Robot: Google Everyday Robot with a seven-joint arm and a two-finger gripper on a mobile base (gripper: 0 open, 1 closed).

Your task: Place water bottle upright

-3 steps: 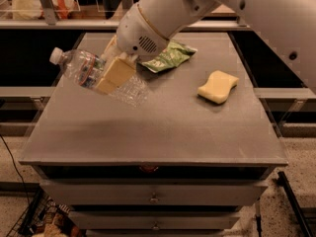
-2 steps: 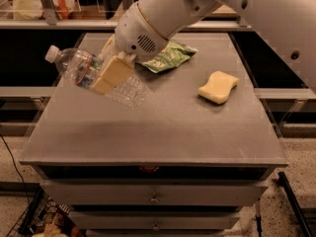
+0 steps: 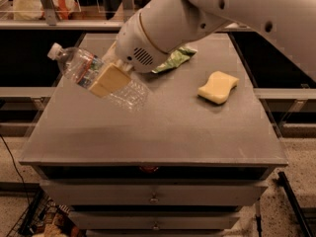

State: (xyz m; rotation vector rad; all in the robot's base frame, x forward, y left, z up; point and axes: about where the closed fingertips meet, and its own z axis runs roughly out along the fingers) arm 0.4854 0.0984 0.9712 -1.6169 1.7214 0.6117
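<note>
Clear ribbed plastic water bottle, white cap up-left, held tilted over left part of grey metal table; base low, near tabletop. Two-finger gripper: tan pads clamped on bottle's middle. Risk: let go while tilted, bottle topples, rolls off left edge. Crinkled green packet and yellow sponge well apart, right. Label band: no writing readable.

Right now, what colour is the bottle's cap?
White cap, camera view. The gripper holds the water bottle tilted over the table's left side.
</note>
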